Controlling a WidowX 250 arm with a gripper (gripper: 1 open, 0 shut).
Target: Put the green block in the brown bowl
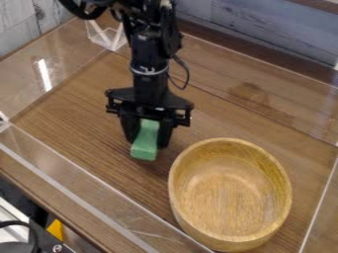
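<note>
The green block (146,142) is held lying flat between the fingers of my black gripper (149,133), which is shut on its far part and points straight down. Its underside sits a little above the wooden table. The brown bowl (227,191), a wide light wooden bowl with a thick rim, stands just right of and in front of the block, empty inside. Block and bowl rim are apart.
Clear plastic walls (53,74) fence the wooden table (79,124) on the left and front. A grey plank wall (264,25) runs along the back. A small clear plastic stand sits behind the arm.
</note>
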